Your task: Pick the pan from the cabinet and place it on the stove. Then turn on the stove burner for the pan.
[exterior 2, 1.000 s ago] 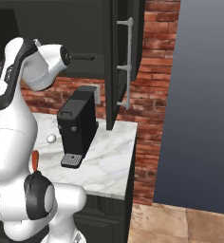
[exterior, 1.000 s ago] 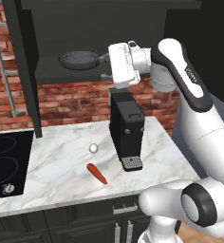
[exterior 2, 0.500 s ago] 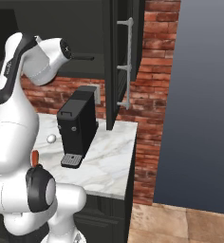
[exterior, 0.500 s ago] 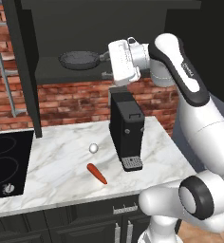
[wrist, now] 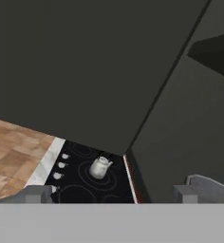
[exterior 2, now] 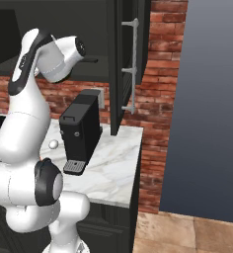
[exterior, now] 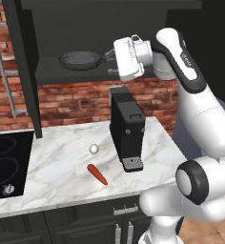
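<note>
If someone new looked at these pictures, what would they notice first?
The white arm reaching up to the open cabinet, its gripper at the handle of the dark pan on the shelf. Below, a black coffee machine stands on the marble counter, with a red carrot beside it.

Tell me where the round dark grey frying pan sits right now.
In the left base view, the round dark grey frying pan lies on the open charcoal cabinet's shelf, left of the gripper, above the black coffee machine.
</note>
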